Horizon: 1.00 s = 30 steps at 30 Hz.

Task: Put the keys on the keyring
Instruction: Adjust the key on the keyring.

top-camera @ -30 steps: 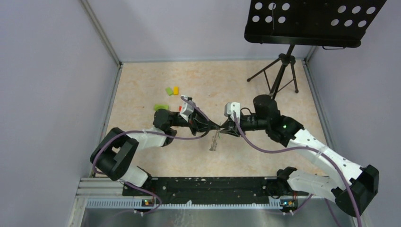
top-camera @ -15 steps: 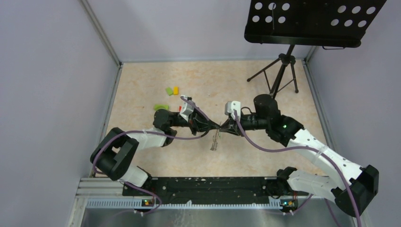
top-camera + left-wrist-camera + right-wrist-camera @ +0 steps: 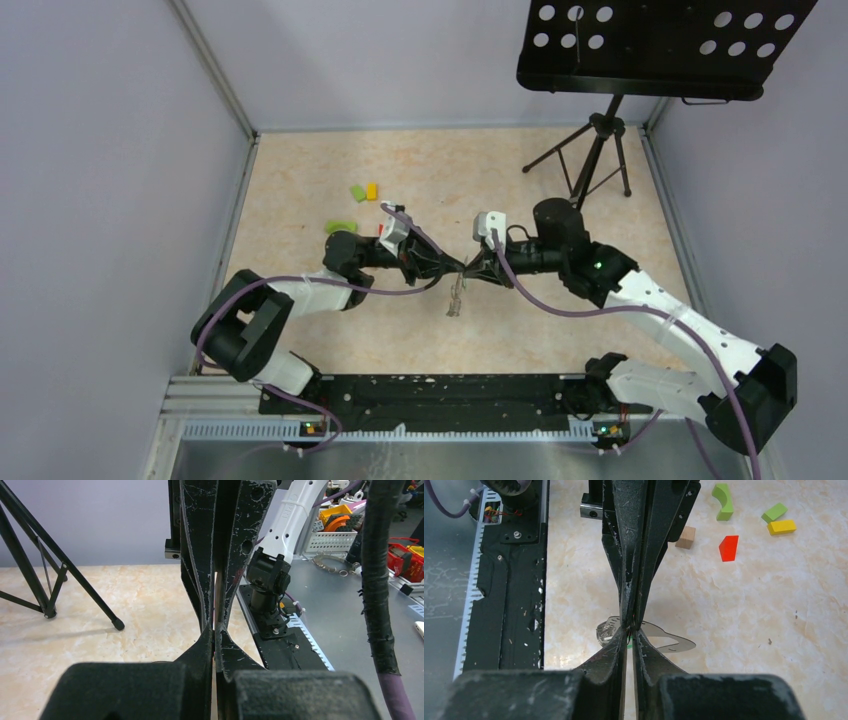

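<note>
Right claw [image 3: 472, 270] narrowed, keys [image 3: 456, 298] point nearward

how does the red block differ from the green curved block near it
The red block is bright red; the green curved block is light green. The red block is straight-edged with one slanted corner, while the green curved block bends like an arch. Both rest loose on the table.

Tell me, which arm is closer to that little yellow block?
The left arm: the yellow block lies just beyond its wrist. The right arm reaches in from the opposite side, farther off.
</note>
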Each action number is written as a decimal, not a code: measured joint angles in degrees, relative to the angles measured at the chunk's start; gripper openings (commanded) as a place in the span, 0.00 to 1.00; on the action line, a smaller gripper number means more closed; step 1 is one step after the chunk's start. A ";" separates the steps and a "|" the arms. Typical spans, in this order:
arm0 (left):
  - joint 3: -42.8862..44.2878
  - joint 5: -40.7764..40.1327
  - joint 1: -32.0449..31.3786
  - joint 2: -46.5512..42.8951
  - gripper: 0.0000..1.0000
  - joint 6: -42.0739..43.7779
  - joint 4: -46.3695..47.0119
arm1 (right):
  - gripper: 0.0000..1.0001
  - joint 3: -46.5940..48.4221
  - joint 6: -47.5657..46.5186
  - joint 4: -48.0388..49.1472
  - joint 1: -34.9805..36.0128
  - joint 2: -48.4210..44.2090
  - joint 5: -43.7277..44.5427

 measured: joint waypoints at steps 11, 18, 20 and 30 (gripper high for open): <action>-0.31 0.09 0.17 0.33 0.00 0.59 1.09 | 0.00 0.00 -0.11 -0.17 0.00 0.00 0.90; -0.85 2.03 0.85 0.48 0.13 4.63 1.75 | 0.00 3.54 -3.58 -6.14 0.02 1.38 2.21; -0.85 3.32 1.22 0.48 0.16 5.90 1.97 | 0.00 5.68 -4.94 -9.42 0.02 2.73 3.32; -0.83 6.97 1.81 0.35 0.39 13.44 -3.30 | 0.00 10.25 -8.55 -19.52 0.68 6.60 8.61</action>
